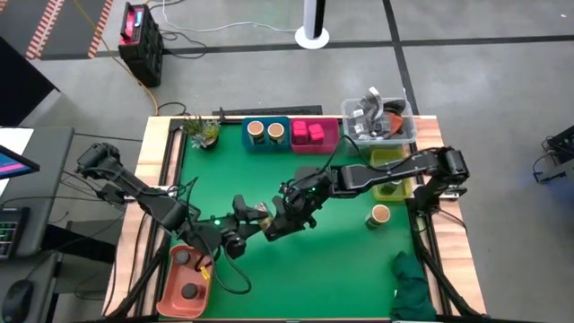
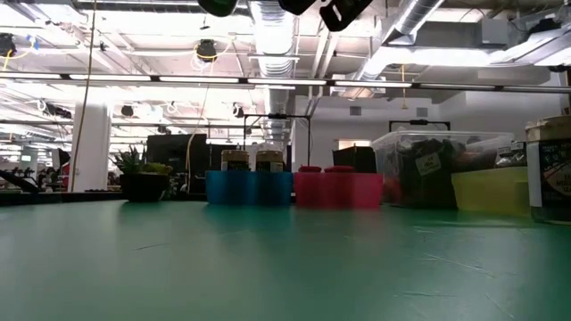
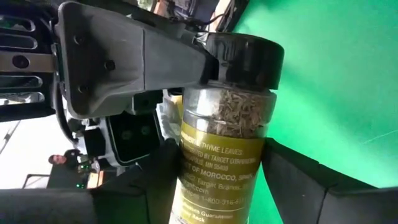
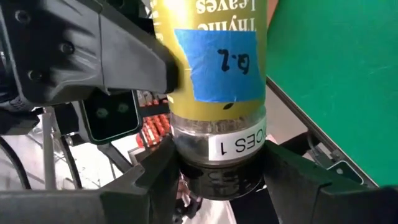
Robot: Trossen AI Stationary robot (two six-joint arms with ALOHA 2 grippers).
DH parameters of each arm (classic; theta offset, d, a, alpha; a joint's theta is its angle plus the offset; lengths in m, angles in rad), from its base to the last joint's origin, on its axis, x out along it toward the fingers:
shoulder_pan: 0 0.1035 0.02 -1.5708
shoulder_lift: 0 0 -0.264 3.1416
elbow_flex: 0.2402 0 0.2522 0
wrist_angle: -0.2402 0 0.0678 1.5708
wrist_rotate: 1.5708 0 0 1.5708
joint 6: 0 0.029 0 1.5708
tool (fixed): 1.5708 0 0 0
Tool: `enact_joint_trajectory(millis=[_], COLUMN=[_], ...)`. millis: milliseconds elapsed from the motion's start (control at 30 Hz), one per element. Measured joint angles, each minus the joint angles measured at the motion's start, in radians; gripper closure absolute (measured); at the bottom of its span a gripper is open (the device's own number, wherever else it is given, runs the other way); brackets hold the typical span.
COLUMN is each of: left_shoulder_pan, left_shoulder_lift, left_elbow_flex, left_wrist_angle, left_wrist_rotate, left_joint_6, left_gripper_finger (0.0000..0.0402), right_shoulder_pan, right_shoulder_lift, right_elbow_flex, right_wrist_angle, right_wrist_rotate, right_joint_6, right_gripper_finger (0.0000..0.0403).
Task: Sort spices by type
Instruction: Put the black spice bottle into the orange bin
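Observation:
A thyme spice jar [image 1: 260, 213] with a black lid and a yellow label hangs above the middle of the green mat, between my two grippers. My left gripper [image 3: 217, 180] is shut on it from the table's left. My right gripper [image 4: 221, 168] is shut on it from the right. Two tan-topped jars stand in a blue bin [image 1: 266, 133] at the far edge. Magenta packs fill the pink bin [image 1: 308, 133] beside it. Dark-lidded jars sit in a salmon bin [image 1: 186, 278] at the near left. One tan-topped jar [image 1: 379, 215] stands on the mat at the right. My left gripper pinches the jar's yellow-labelled body [image 3: 193, 174] between its two fingers, lying across the jar. The jar is lifted clear of the mat. My right gripper pinches the jar's black-lid end [image 4: 221, 180] between its two fingers, coming from the opposite side. A finger [image 3: 143, 56] of it shows against the lid.
A clear tub of grey clutter [image 1: 381, 121] and a yellow-green bin [image 1: 390, 170] stand at the far right. A small plant [image 1: 202, 133] is at the far left. A dark green cloth [image 1: 413, 287] lies at the near right corner. Bare mat lies below the arms.

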Motion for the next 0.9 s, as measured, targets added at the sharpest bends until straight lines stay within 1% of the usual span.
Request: enact_joint_trajectory(millis=[167, 333, 433, 733, 900], left_shoulder_pan=[0.0, 0.0, 0.008, 0.017, 0.017], left_shoulder_lift=[0.001, 0.001, 0.0, 0.002, 0.002], left_elbow_flex=[0.0, 0.0, 0.001, 0.0, 0.0], left_wrist_angle=[-0.003, -0.003, -0.001, 0.0, 0.0], left_wrist_rotate=[0.001, 0.004, 0.01, 0.008, 0.004], left_joint_6=[0.003, 0.003, -0.013, -0.044, -0.042], left_gripper_finger=[0.0202, 0.0201, 0.019, 0.013, 0.0128], right_shoulder_pan=[0.002, 0.015, 0.016, 0.015, 0.015], right_shoulder_lift=[0.001, 0.001, 0.001, 0.001, 0.001], right_elbow_flex=[0.0, -0.002, -0.002, -0.002, -0.001], right_wrist_angle=[0.005, 0.022, 0.028, 0.05, 0.056], right_wrist_rotate=[-0.001, 0.0, -0.002, -0.003, -0.005], right_joint_6=[-0.001, 0.001, 0.006, -0.003, -0.005], right_gripper_finger=[0.0175, 0.0175, 0.0175, 0.0175, 0.0175])
